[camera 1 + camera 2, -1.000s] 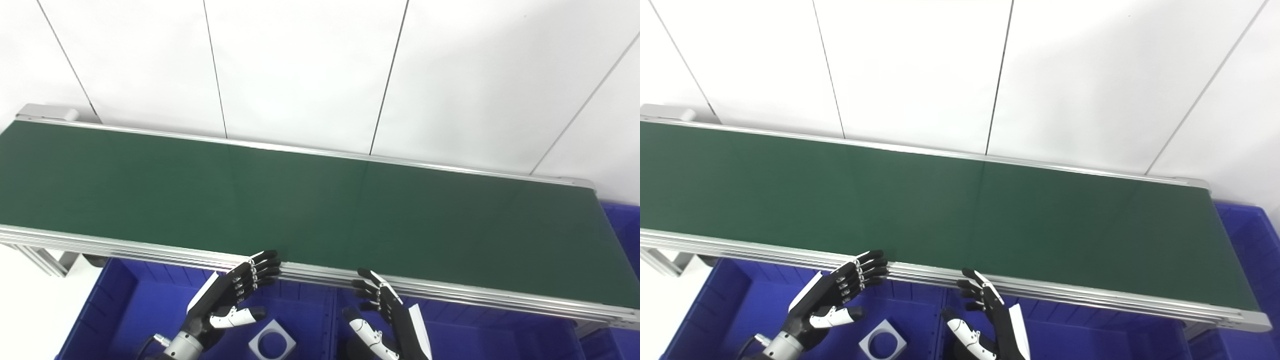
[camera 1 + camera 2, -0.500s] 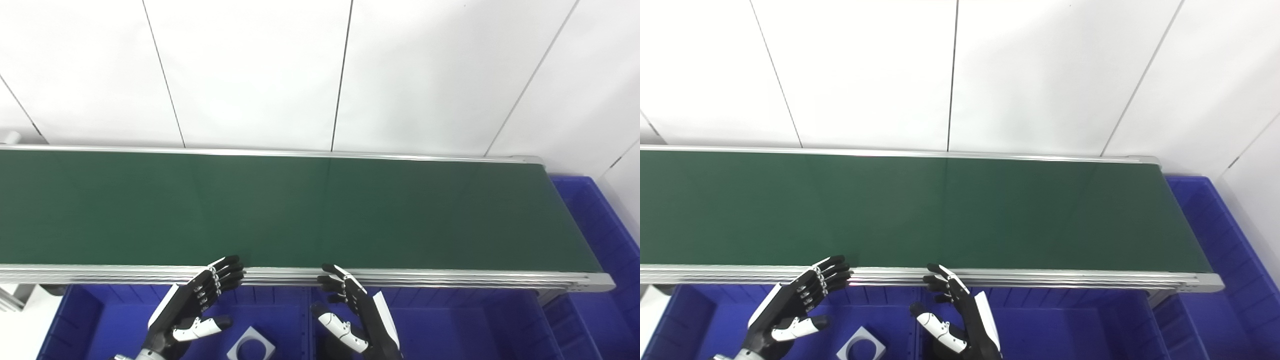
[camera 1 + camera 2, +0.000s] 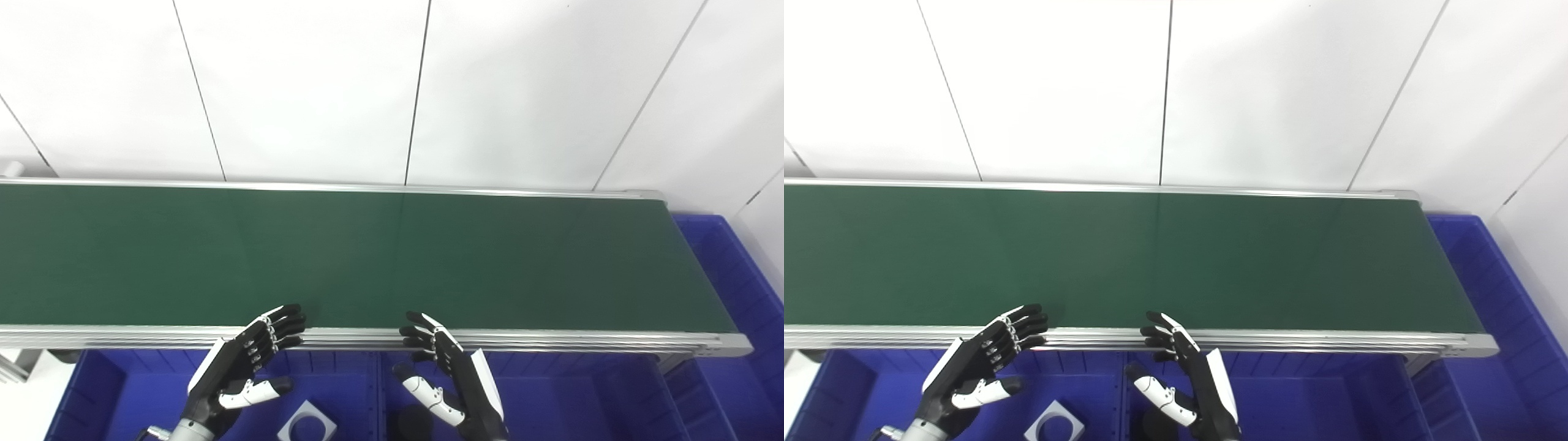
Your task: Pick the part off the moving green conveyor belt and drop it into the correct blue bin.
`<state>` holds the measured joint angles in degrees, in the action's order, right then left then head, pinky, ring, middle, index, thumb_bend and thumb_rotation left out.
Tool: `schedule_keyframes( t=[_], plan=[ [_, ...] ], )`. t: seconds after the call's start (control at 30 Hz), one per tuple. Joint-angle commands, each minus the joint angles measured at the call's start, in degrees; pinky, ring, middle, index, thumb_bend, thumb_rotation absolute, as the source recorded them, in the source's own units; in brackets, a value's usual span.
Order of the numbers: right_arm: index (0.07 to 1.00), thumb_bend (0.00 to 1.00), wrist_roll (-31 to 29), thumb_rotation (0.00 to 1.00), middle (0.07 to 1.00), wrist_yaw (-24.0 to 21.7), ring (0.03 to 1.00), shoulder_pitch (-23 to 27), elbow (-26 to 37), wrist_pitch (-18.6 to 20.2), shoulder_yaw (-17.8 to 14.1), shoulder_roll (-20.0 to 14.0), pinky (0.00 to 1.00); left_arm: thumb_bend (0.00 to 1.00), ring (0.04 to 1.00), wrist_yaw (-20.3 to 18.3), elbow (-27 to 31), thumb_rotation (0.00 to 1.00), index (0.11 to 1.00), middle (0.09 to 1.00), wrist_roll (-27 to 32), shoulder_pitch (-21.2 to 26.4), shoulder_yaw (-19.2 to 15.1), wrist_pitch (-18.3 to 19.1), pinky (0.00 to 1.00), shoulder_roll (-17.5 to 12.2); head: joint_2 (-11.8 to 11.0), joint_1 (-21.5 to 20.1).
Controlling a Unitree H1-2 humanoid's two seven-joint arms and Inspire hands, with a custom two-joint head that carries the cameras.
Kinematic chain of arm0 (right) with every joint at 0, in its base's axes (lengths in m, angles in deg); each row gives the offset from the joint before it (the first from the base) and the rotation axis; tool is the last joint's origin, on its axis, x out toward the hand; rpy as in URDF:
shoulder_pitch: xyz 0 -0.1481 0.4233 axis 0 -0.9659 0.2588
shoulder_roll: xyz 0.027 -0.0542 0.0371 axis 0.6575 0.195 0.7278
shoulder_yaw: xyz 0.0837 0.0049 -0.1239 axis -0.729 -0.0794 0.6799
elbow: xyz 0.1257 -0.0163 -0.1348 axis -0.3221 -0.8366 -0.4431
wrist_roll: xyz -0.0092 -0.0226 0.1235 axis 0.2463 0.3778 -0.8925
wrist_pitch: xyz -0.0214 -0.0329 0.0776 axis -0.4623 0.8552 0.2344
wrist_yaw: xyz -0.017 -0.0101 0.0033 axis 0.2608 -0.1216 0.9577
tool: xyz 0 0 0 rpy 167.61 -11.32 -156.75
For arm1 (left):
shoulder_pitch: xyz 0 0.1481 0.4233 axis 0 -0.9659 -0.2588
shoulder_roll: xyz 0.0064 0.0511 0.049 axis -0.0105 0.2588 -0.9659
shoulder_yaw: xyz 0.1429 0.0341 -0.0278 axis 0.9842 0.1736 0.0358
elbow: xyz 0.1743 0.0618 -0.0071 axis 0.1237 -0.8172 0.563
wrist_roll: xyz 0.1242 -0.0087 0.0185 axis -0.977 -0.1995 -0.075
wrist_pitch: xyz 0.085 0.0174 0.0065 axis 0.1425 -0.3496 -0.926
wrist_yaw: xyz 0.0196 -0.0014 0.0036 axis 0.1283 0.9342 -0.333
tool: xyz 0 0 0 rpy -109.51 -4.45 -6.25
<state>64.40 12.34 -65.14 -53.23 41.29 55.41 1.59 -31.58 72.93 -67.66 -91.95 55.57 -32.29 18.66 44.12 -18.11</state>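
Conveyor belt (image 3: 392,257) ran bare, no part on it | left hand (image 3: 242,367) and right hand (image 3: 450,376) waited spread wide, empty, over the blue bins (image 3: 343,392), apparently ready for a catch.

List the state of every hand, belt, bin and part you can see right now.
left hand: open, holding nothing, over a bin
right hand: open, holding nothing
green conveyor belt: no part on it
left blue bin: holds a grey square part
grey square part: lying in the bin
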Motion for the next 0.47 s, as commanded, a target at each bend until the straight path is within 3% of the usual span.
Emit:
schedule_keyframes(
  t=[0.0, 0.03, 0.07, 0.1, 0.17, 0.27, 0.43],
  plan=[
    [0.849, 0.64, -0.68, 0.68, 0.776, -0.70, 0.751, 0.07, 3.40, 1.40, -0.36, -0.25, 0.66, 1.00, 0.824, 0.75, 3.10, 0.41, 0.838, 0.828, -0.38, 0.64, 0.58, 0.42, 0.78, 0.66, 1.51, 2.38],
    [0.848, 0.63, -0.78, 0.68, 0.776, -0.95, 0.749, 0.03, 4.04, 1.91, -0.53, -0.37, 0.66, 1.00, 0.821, 1.07, 3.97, 0.42, 0.840, 0.829, -0.54, 0.44, 0.80, 0.92, 0.78, 0.80, 1.51, 2.38],
    [0.848, 0.63, -1.00, 0.68, 0.776, -1.25, 0.749, -0.03, 4.92, 2.40, -0.80, -0.68, 0.66, 1.00, 0.821, 1.54, 5.54, 0.42, 0.840, 0.829, -0.85, 0.07, 1.15, 1.99, 0.78, 1.08, 2.78, 6.13],
    [0.845, 0.63, -1.15, 0.69, 0.773, -1.46, 0.742, -0.07, 5.54, 2.77, -0.97, -0.90, 0.65, 1.00, 0.824, 1.88, 6.67, 0.43, 0.843, 0.832, -1.06, -0.19, 1.42, 2.79, 0.78, 1.26, 2.78, 6.13],
    [0.843, 0.61, -2.15, 0.68, 0.768, -2.23, 0.736, -0.29, 7.48, 4.03, -1.61, -1.53, 0.65, 1.00, 0.823, 3.10, 9.74, 0.46, 0.849, 0.836, -2.16, -1.01, 2.33, 4.59, 0.78, 2.17, 3.50, 13.07],
    [0.833, 0.62, -2.78, 0.69, 0.754, -2.68, 0.724, -0.51, 9.20, 4.76, -2.11, -1.99, 0.64, 1.00, 0.809, 4.61, 12.90, 0.51, 0.857, 0.837, -3.54, -2.24, 3.51, 5.89, 0.74, 3.35, 3.28, 15.23],
    [0.828, 0.59, -3.43, 0.71, 0.755, -2.99, 0.711, -0.30, 9.26, 4.27, -2.39, -2.16, 0.62, 1.00, 0.817, 6.11, 17.08, 0.49, 0.859, 0.846, -4.34, -4.79, 4.86, 7.72, 0.75, 4.60, 3.23, 15.12]
  ],
)
